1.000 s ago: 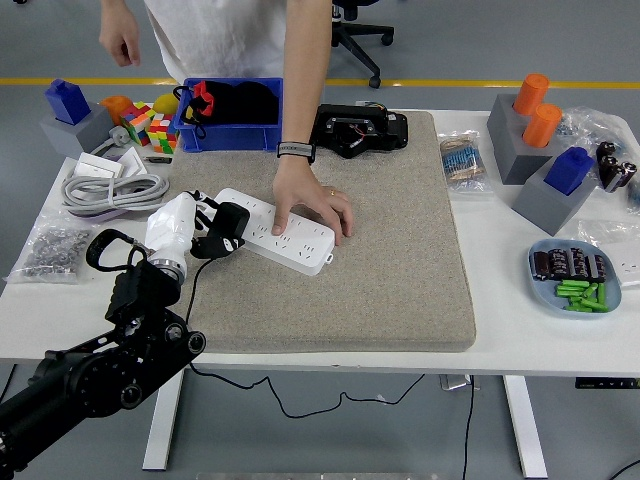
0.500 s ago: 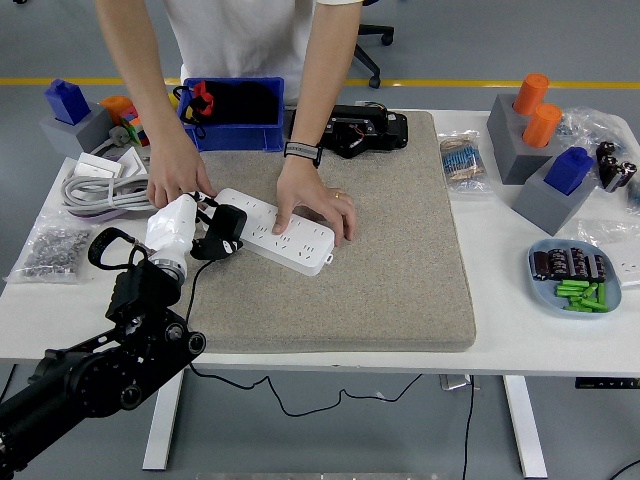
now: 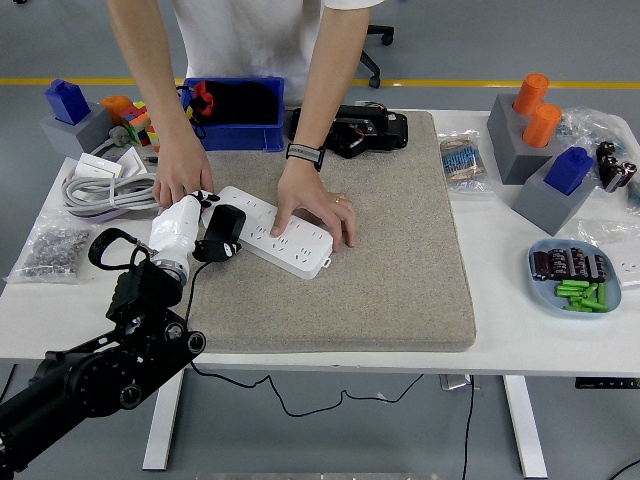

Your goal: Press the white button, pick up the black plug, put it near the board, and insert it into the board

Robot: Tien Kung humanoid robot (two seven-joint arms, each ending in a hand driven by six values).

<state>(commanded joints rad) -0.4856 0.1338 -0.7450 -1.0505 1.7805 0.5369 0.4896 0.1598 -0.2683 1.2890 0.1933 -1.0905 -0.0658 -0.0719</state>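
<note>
Left hand fingers closed around the black plug, touching the board end

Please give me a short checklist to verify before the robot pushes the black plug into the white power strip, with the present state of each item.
1. Left hand grasps the black plug: ok.
2. Plug close to the power strip: ok.
3. Strip held steady: ok, a person's hand presses on it.
4. Path free: not ok, the person's other hand is beside the robot's.
5. Prongs aligned with a socket: cannot tell.
</note>
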